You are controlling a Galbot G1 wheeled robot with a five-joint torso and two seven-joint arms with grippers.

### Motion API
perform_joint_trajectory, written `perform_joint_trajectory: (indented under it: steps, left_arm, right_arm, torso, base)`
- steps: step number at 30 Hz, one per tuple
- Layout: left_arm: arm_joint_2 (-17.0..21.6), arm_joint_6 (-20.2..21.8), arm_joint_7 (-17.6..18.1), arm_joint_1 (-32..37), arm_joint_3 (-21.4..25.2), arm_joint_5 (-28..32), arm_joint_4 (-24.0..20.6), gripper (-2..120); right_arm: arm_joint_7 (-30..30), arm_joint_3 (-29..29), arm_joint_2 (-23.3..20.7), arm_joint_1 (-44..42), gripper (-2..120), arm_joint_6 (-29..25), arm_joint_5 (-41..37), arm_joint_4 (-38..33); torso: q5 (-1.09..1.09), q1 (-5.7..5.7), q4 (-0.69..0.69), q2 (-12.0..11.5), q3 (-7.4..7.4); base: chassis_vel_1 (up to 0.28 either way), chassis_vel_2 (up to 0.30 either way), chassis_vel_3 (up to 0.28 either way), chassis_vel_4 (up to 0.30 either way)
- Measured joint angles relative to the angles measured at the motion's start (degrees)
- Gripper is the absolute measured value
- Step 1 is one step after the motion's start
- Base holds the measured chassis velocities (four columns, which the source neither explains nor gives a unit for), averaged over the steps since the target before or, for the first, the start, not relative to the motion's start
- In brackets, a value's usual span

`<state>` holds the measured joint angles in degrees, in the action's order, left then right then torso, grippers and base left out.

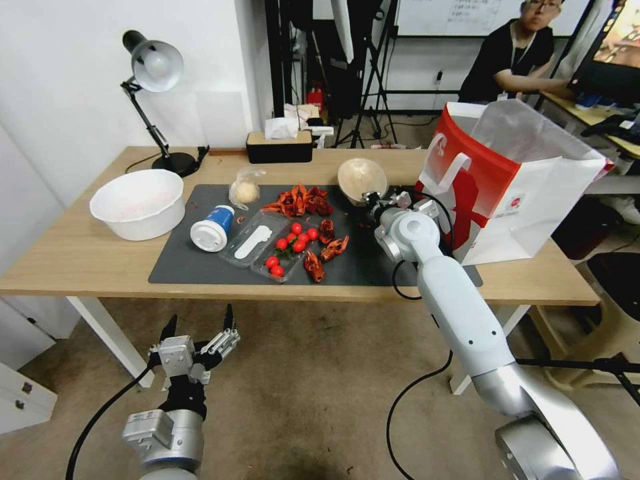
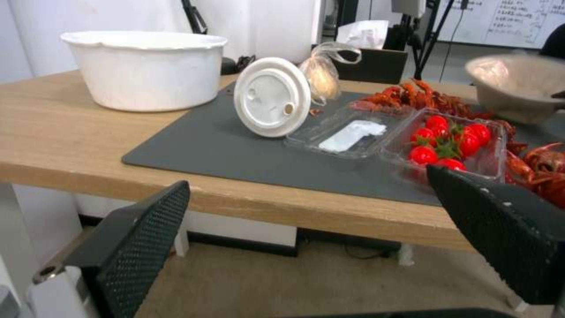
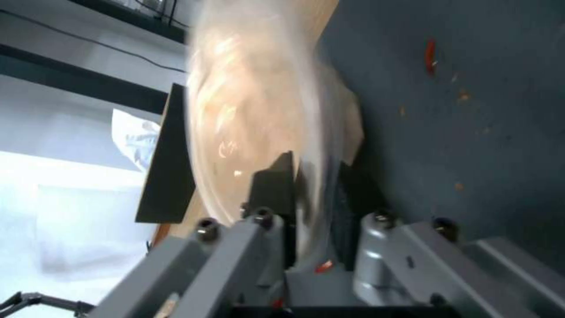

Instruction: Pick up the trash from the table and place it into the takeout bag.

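Observation:
The beige round bowl [image 1: 362,177] is tilted on edge at the back of the dark mat [image 1: 200,267], and my right gripper [image 1: 375,199] is shut on its rim. In the right wrist view one finger [image 3: 273,181] sits inside the bowl [image 3: 253,101] and the other outside. The red and white takeout bag [image 1: 513,180] stands open just right of that gripper. A blue-white lidded cup [image 1: 212,229] lies on its side, with a clear bag holding a pale bun [image 1: 245,190] behind it. My left gripper [image 1: 198,325] hangs open below the table's front edge.
Crayfish shells [image 1: 301,200] and a clear tray of cherry tomatoes [image 1: 283,252] lie mid-mat. A big white bowl [image 1: 138,203] stands at the left, with a desk lamp [image 1: 155,67] and black tissue box [image 1: 279,147] behind. A person sits beyond the table.

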<state>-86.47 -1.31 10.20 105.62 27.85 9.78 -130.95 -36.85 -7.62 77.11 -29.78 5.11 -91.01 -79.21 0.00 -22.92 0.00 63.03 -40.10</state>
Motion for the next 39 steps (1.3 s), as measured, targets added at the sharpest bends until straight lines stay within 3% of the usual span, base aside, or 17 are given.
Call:
perform_joint_trajectory:
  steps: [2,3,4,15,23,27,34,39]
  left_arm:
    - [0.0,0.0,0.0,0.0,0.0,0.0,0.0,100]
    - [0.0,0.0,0.0,0.0,0.0,0.0,0.0,100]
    - [0.0,0.0,0.0,0.0,0.0,0.0,0.0,100]
    - [0.2,0.0,0.0,0.0,0.0,0.1,0.0,100]
    - [0.2,0.0,0.0,-0.4,-0.2,0.2,0.7,100]
    - [0.1,0.0,0.0,-0.3,-0.1,0.2,0.7,100]
    - [-0.2,-0.4,0.0,0.0,0.1,-0.2,0.4,100]
    - [-0.6,-0.4,0.0,0.2,-0.1,-0.7,0.2,100]
  right_arm:
    - [0.0,0.0,0.0,-0.1,18,0.0,0.0,0.0]
    - [0.1,0.0,-0.1,-0.2,3,0.0,0.1,-0.1]
    - [0.2,-0.1,-0.2,-0.3,0,0.0,0.1,-0.2]
    - [1.3,-0.3,-0.9,-1.0,0,0.0,1.1,-1.0]
    - [5.0,0.3,-3.2,-2.2,0,-0.3,8.1,-5.3]
    - [7.3,1.0,-5.0,-2.8,0,-0.4,14.0,-9.1]
    - [16.5,1.4,-9.7,-5.5,0,-4.8,39.9,-17.3]
    - [15.9,-1.0,-13.1,-5.9,0,-5.9,49.4,-22.4]
  torso:
    - [0.00,0.00,0.00,0.0,0.00]
    - [0.00,0.00,0.00,0.0,0.00]
    - [0.00,0.00,0.00,0.0,0.00]
    - [0.00,0.00,0.00,0.0,0.00]
    - [0.00,0.00,-0.01,0.0,0.00]
    - [-0.01,0.00,0.00,0.0,0.00]
    - [0.01,0.00,0.00,0.0,0.00]
    - [0.00,0.00,0.00,0.0,0.00]
  base:
    - [0.000,0.000,0.000,0.000]
    - [0.000,0.000,0.000,0.000]
    - [0.000,0.000,0.000,0.000]
    - [0.000,0.000,0.000,0.000]
    - [0.000,0.000,0.000,0.000]
    - [0.000,0.000,0.000,0.000]
    - [0.000,0.000,0.000,0.000]
    - [0.000,0.000,0.000,0.000]
